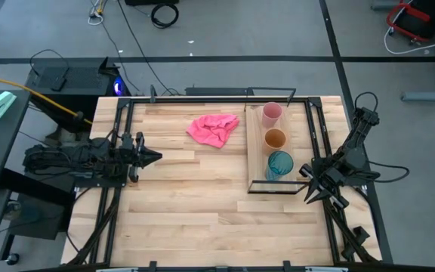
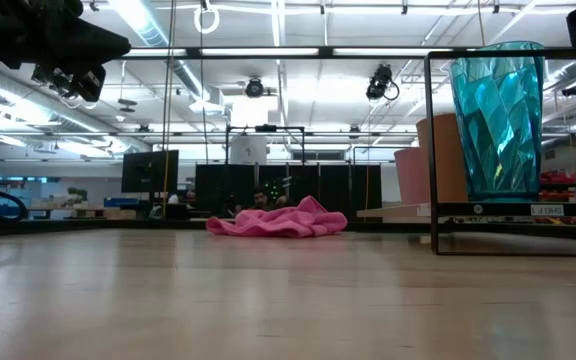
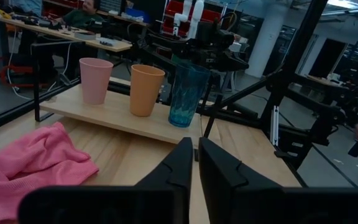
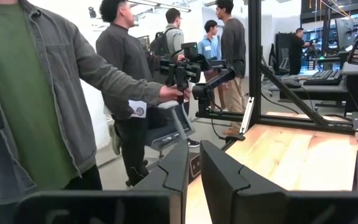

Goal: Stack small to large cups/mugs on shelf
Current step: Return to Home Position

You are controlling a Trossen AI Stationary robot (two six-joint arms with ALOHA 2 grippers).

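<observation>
Three cups stand upright in a row on the pale shelf board (image 1: 258, 162) at the table's right: the pink cup (image 1: 271, 114) farthest, the orange-brown cup (image 1: 276, 139) in the middle, the teal-blue cup (image 1: 280, 163) nearest. They also show in the left wrist view: pink cup (image 3: 96, 79), orange-brown cup (image 3: 146, 89), teal-blue cup (image 3: 187, 93). My left gripper (image 1: 155, 157) is shut and empty at the table's left, pointing toward the shelf. My right gripper (image 1: 308, 198) is slightly open and empty at the table's right edge, beside the shelf's near end.
A crumpled pink cloth (image 1: 214, 128) lies on the table left of the shelf, near the far edge. The shelf's thin black wire frame (image 2: 430, 150) rises around the board. Several people stand beyond the table's edge in the right wrist view (image 4: 123, 56).
</observation>
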